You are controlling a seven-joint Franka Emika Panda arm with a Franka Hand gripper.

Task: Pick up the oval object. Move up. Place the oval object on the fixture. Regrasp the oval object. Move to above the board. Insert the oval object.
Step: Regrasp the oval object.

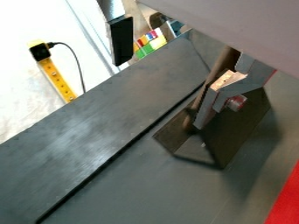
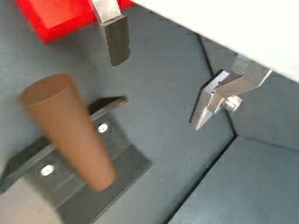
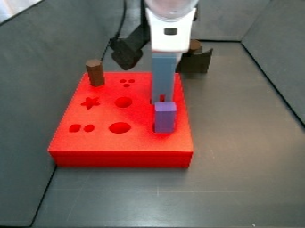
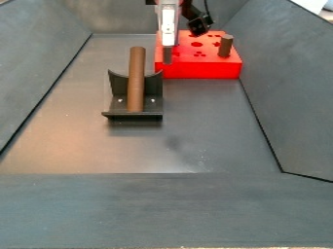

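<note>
1. Gripper [image 2: 163, 74] hangs above the counter [image 4: 196, 146] beside the board [image 4: 202, 64]; fingers [image 2: 115, 39] released, nothing between them.
2. Oval object [image 4: 131, 75] rests on the fixture [image 4: 132, 105], apart from the fingers.

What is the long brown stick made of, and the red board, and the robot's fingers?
The oval object, leaning on the fixture, looks like matte brown plastic, maybe wood: smooth, no grain. The board looks like glossy red plastic. The gripper, open beside the peg, has fingers of shiny metal with dark pads at the tips.

no readable text, labels or numbers, yellow tape measure [image 1: 59, 77] markings too blurred
</note>
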